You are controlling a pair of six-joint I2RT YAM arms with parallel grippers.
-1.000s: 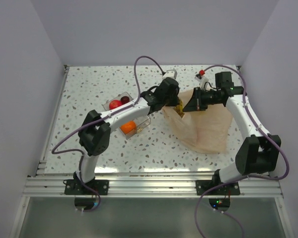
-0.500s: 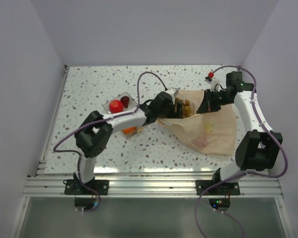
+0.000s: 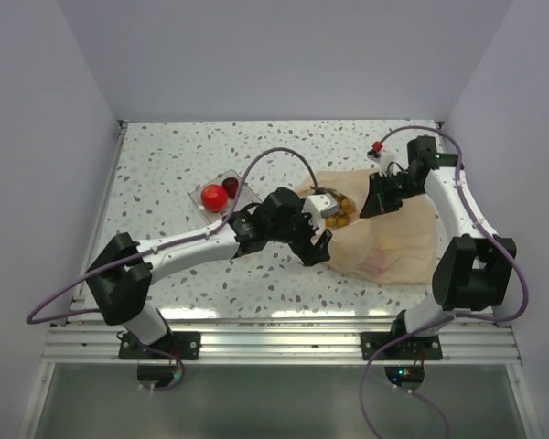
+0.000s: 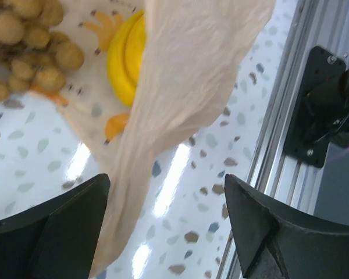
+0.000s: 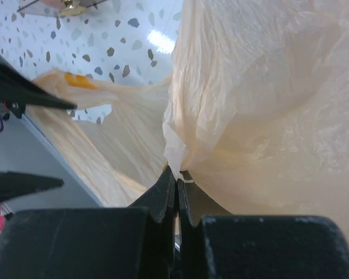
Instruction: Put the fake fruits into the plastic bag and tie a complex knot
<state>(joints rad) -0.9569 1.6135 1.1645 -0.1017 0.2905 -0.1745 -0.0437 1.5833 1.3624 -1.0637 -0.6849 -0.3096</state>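
Right gripper (image 5: 175,174) is pinched tight on a fold of the bag (image 3: 393,242) at the rim of its mouth. Left gripper (image 4: 166,192) gapes wide, holding nothing, at the bag's 9 o'clock side. Grapes (image 4: 29,46) and banana (image 4: 125,64) lie in the bag's mouth. An apple and a dark red fruit sit in the tray (image 3: 241,179) at 10 o'clock.

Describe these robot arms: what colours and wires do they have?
The left arm and right arm are alike: white tubes joined by chunky black joints, with a purple cable looping along each. The left gripper and right gripper are black, with two wedge-shaped fingers. A red knob sits by the right wrist.
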